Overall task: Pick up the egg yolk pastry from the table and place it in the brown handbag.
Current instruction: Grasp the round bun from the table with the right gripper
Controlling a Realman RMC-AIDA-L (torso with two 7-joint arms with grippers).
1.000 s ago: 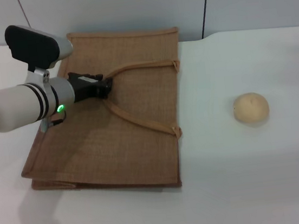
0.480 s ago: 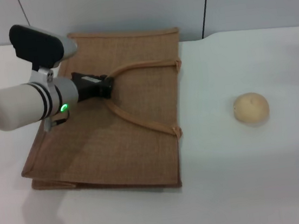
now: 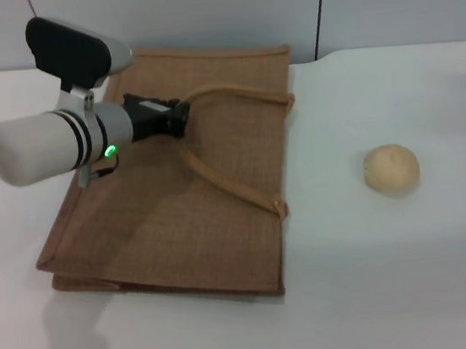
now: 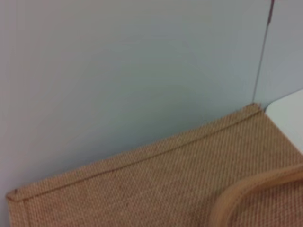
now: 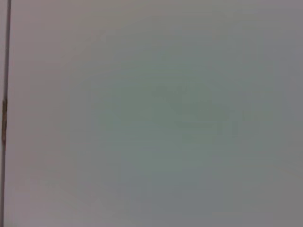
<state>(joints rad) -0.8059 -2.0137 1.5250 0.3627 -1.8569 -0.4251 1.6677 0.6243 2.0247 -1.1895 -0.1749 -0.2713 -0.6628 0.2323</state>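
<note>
Left gripper: my left gripper [image 3: 182,118] reaches in over the handbag from my left side, black fingers pressed together on the handle at the top of its loop.
Handle: the thin tan handle [image 3: 236,183] runs from my gripper in two strands, one toward the bag's far right corner, one toward the near right edge; it looks raised where I hold it. In the left wrist view only a curved piece of the handle [image 4: 246,196] shows at the edge.
Handbag: the brown woven handbag [image 3: 164,234] lies flat on the worktop, on my left half of the scene, its far edge close to the back wall. My left wrist camera sees the bag's stitched far edge and corner [image 4: 142,184] against that wall.
Pastry: the egg yolk pastry [image 3: 390,168] sits alone on the worktop, well to the right of the handbag, touching nothing.
Worktop: white worktop [image 3: 400,290], smooth, carrying the bag and the pastry.
Wall: pale grey wall [image 3: 196,9] behind the worktop, with a dark vertical seam.
Right gripper: I cannot see it; my right wrist camera shows only plain grey wall [image 5: 151,113].
Left arm: the white forearm [image 3: 35,152] has a green light lit near the wrist.
</note>
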